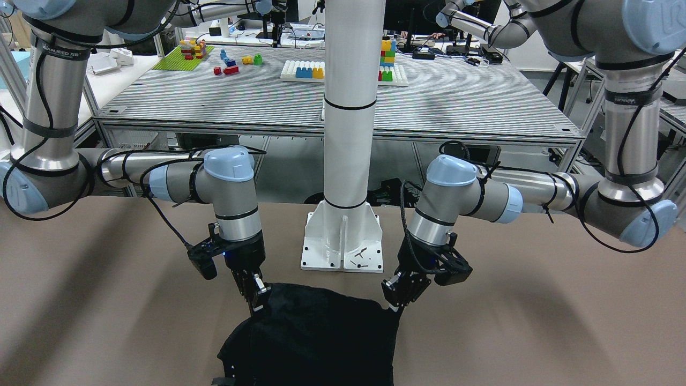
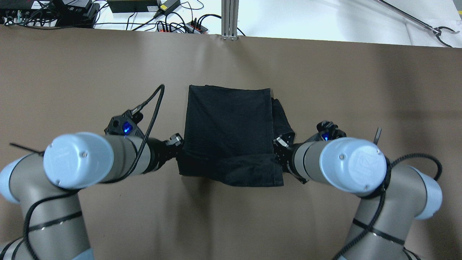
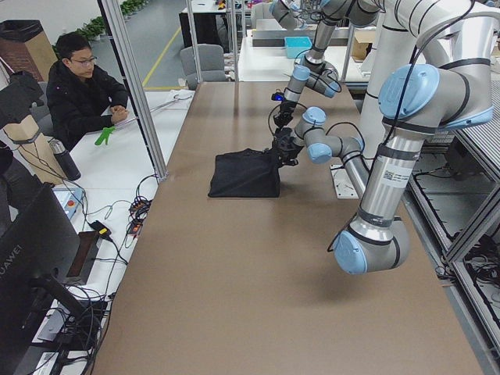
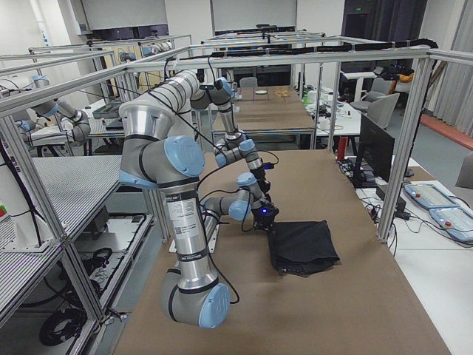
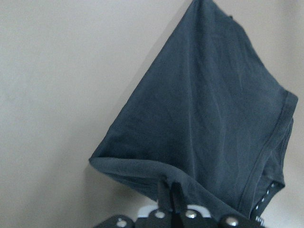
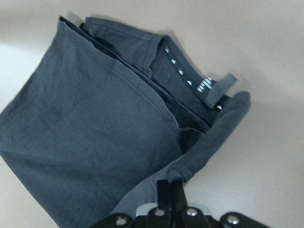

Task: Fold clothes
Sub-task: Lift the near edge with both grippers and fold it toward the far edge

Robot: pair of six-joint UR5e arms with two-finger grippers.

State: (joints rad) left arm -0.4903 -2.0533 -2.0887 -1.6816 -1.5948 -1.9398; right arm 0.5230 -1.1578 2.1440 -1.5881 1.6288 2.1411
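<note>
The black cloth (image 2: 229, 126) lies partly folded on the brown table (image 2: 72, 72) in front of the white post's base plate (image 1: 343, 252). My left gripper (image 2: 179, 143) is shut on the cloth's near left corner. My right gripper (image 2: 278, 144) is shut on its near right corner. Both hold that near edge raised well off the table, so the fabric sags between them. The left wrist view shows the fingertips (image 5: 164, 190) pinching a hemmed edge of the cloth (image 5: 209, 123). The right wrist view shows the same pinch (image 6: 170, 183), with a label tag (image 6: 216, 88) on the layers beneath.
The white post (image 1: 351, 107) rises just behind the cloth. A person (image 3: 78, 90) sits at a side desk beyond the table's far edge. Cables and power strips (image 2: 162, 21) lie past that edge. Bare brown tabletop (image 2: 361, 90) spreads on both sides of the cloth.
</note>
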